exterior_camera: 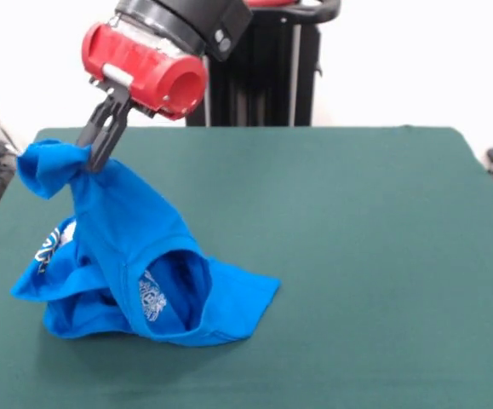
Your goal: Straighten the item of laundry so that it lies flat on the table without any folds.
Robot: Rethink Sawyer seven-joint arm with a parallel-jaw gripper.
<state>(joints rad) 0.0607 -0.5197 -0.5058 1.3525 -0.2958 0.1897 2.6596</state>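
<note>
Right now I've got the gripper [93, 150] up over the table's [365, 256] left side as the front cam shows it, w/ both black fingers [106, 128] pinched together on a bunch of blue fabric. That's the shirt [127, 256], held by one corner or sleeve; a knot-like lump of cloth sticks out to the left of the fingers, just past the pinch.

From the pinch the shirt hangs down in a tent shape, widening toward the felt. Lower part rests on the table near the front-left corner, crumpled and folded over itself, def not flat. An opening (neck or sleeve, can't tell which) gapes toward the cam, w/ a small white label or print patch [151, 296] visible inside it. Another bit of white print [54, 241] shows on the left edge of the heap. One flap spreads out flat to the right along the felt.

Red wrist housing [144, 68] sits above and right of the fingers, tilted, w/ the black arm section [186, 17] going up out of the pic. Black pedestal [263, 72] stands behind the far edge. Rest of the green surface, center and right, has nothing of the shirt on it.
</note>
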